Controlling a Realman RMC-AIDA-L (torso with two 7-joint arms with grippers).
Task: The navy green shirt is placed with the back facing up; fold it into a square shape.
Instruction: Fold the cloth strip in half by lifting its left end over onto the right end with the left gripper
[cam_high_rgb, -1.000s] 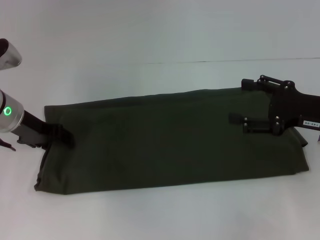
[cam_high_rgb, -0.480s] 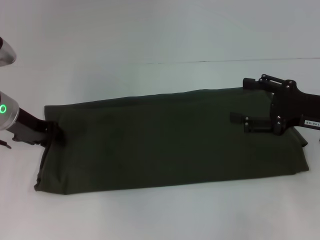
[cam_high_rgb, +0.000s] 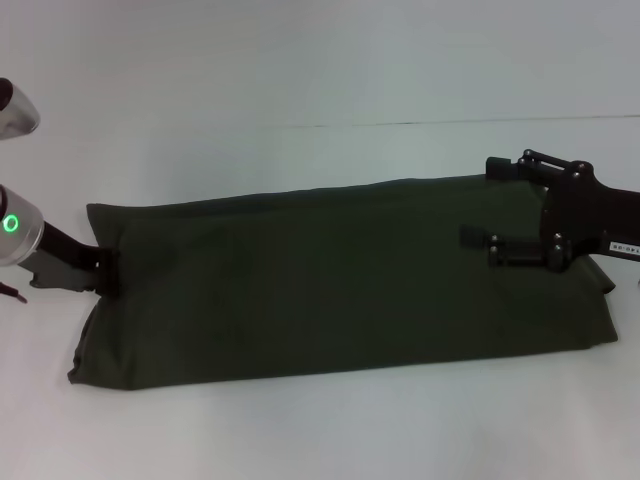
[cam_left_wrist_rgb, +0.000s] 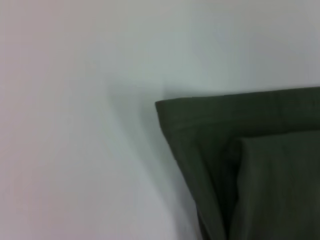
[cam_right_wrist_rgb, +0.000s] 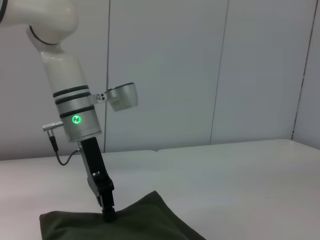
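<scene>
The navy green shirt (cam_high_rgb: 340, 280) lies plain side up as a long folded band across the white table, running left to right. One folded end of the shirt (cam_left_wrist_rgb: 260, 165) fills the lower right of the left wrist view, with layered edges showing. My left gripper (cam_high_rgb: 103, 270) sits low at the shirt's left end, touching its edge. In the right wrist view the left gripper (cam_right_wrist_rgb: 107, 212) comes down onto the edge of the shirt (cam_right_wrist_rgb: 130, 222). My right gripper (cam_high_rgb: 475, 203) hovers over the shirt's right end, open, with nothing between its fingers.
The white table (cam_high_rgb: 300, 430) has bare surface in front of and behind the shirt. Its far edge (cam_high_rgb: 400, 124) meets a pale wall. The shirt's right end reaches almost to the picture's right side, under my right arm (cam_high_rgb: 600, 215).
My left gripper has nearly closed at the shirt's left end. The shirt and the right arm have barely moved.
</scene>
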